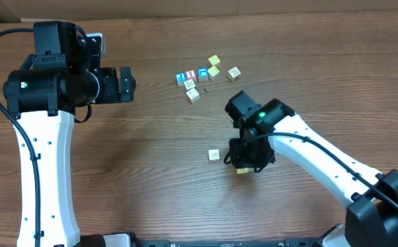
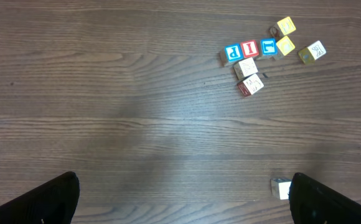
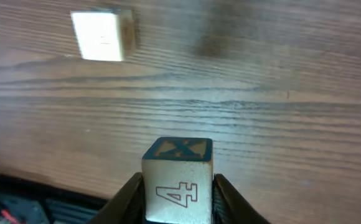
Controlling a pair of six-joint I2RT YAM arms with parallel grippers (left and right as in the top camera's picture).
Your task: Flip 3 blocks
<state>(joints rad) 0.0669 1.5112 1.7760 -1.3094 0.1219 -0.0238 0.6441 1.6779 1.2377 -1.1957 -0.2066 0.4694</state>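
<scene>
Overhead: the right gripper (image 1: 243, 165) is low over the table (image 1: 151, 171), right of centre and towards the near edge, with only a sliver of the held block (image 1: 242, 171) showing beneath it. I judge this to be the middle of one flip, with the cube picked up and not yet released on a new face. A lone pale block (image 1: 214, 156) lies just beside the gripper on its left. The cluster of blocks (image 1: 199, 77) sits well apart, towards the far edge. The left gripper (image 1: 125, 84) hangs at the left side, clear of everything.

Left wrist: the left gripper (image 2: 183, 186) has its jaws wide apart and nothing between them. The cluster (image 2: 261, 56) shows at the upper right and the lone pale block (image 2: 281, 187) beside the right-hand finger.

Right wrist: the right gripper (image 3: 177, 194) is clamped on the held block (image 3: 177, 171), a finger on each side. A red "4" faces the camera and a dark X is on top. The next move calls for setting the cube down turned, then parting the jaws. The lone pale block (image 3: 103, 36) lies ahead, apart, and could be nudged if the cube tumbles forward.
</scene>
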